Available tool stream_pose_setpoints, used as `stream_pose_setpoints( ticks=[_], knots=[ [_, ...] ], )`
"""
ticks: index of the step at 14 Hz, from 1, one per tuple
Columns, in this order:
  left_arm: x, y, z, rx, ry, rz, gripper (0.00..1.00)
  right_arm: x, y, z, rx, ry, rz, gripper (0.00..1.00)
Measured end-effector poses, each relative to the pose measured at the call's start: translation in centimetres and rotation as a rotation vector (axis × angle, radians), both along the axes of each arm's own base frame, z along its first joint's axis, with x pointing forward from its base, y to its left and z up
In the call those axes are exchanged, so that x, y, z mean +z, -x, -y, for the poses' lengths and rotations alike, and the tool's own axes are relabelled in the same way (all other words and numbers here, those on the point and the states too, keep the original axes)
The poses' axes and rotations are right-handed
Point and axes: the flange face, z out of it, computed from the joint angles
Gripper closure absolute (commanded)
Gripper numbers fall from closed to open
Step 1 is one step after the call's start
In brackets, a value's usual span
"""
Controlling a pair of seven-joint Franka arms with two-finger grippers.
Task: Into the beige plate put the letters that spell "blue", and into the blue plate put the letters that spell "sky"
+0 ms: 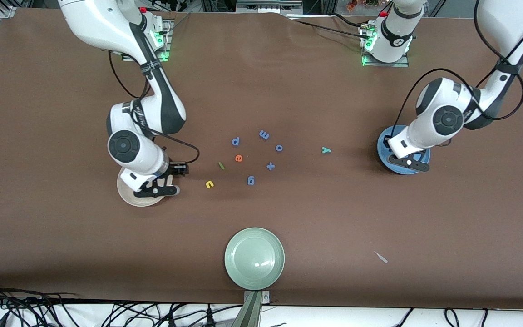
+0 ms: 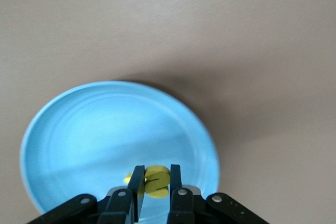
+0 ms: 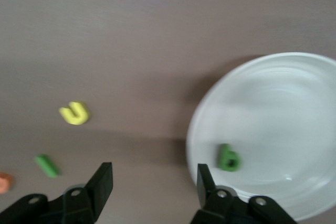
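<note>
Over the blue plate [image 1: 382, 153] [image 2: 105, 129], my left gripper [image 1: 409, 162] [image 2: 156, 171] is shut on a yellow letter [image 2: 157, 181]. A second bit of yellow [image 2: 127, 178] shows past one finger. My right gripper [image 1: 157, 190] [image 3: 155, 170] hangs open and holds nothing, at the rim of the beige plate [image 1: 125, 190] [image 3: 273, 108]. The dark green b [image 3: 229, 157] lies in that plate. On the table lie the yellow u [image 1: 209, 184] [image 3: 75, 113], green l [image 1: 221, 165] [image 3: 47, 165], orange e [image 1: 239, 158] and teal y [image 1: 326, 150].
Several blue letters and a plus sign [image 1: 270, 166] lie scattered mid-table among the task letters. A pale green plate [image 1: 254, 258] sits near the table's front edge. A small pale scrap [image 1: 381, 257] lies toward the left arm's end.
</note>
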Motion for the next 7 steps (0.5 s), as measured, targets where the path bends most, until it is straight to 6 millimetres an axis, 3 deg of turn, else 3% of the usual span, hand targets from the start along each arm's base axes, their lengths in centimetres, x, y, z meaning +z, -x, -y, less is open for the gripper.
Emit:
stream_pose_setpoints(
  ticks=[3, 4, 6, 7],
  knots=[
    [-0.4, 0.2, -4.5, -0.001, 0.017, -0.023, 1.00, -2.0, 0.9, -5.4, -0.022, -0.004, 0.053, 0.22],
    [-0.7, 0.4, -5.4, 0.006, 0.023, -0.030, 0.95, -3.0, 1.5, -7.0, -0.019, -0.007, 0.076, 0.21],
    [-1.4, 0.8, -5.6, 0.008, 0.034, -0.046, 0.60, -5.0, 2.4, -9.3, -0.013, -0.008, 0.105, 0.21],
    [-1.8, 1.0, -5.4, 0.005, 0.041, -0.054, 0.59, -5.6, 2.6, -9.7, -0.006, -0.007, 0.111, 0.21]
  ],
)
